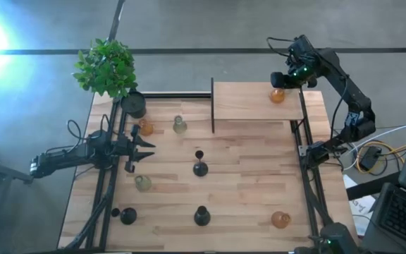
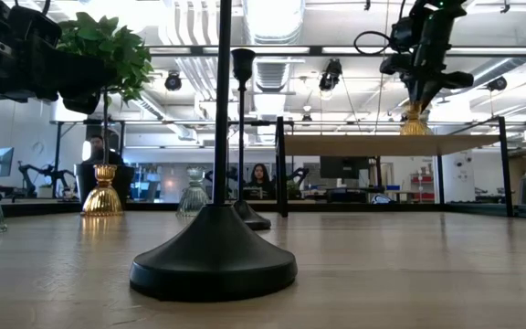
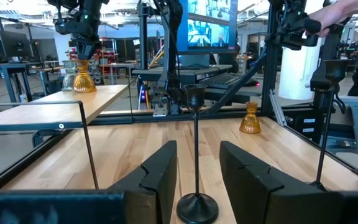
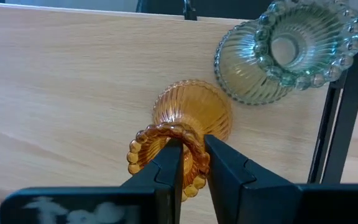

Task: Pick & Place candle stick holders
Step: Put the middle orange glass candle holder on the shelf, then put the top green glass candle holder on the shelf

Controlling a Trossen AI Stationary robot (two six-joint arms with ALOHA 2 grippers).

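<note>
An amber glass candle stick holder (image 4: 191, 118) stands upright on its base on the raised wooden shelf (image 1: 245, 102) at the table's far right. A pale clear-greenish holder (image 4: 288, 50) stands beside it. My right gripper (image 4: 193, 165) comes down on the amber holder's top and is shut on its rim. In the low view the same gripper (image 2: 418, 96) hangs over the amber holder (image 2: 415, 123). My left gripper (image 1: 145, 144) waits open and level at the table's left side, touching nothing. A black stemmed holder (image 3: 196, 155) stands farther off in front of it. My right gripper has the amber holder's beaded top rim (image 4: 197, 163) between its two fingers. One finger (image 4: 166, 168) stands over the cup's opening and the other (image 4: 229, 171) outside the rim. The fingers point steeply down from above. The holder stands upright with its base on the shelf.
On the table top stand other black holders (image 1: 200, 168) (image 1: 201, 216) (image 1: 127, 215), amber ones (image 1: 280, 219) (image 1: 146, 127) and clear ones (image 1: 180, 125) (image 1: 142, 183). A green plant (image 1: 106, 67) in a black pot (image 1: 134, 104) stands at the far left. Black posts (image 1: 212, 106) carry the shelf.
</note>
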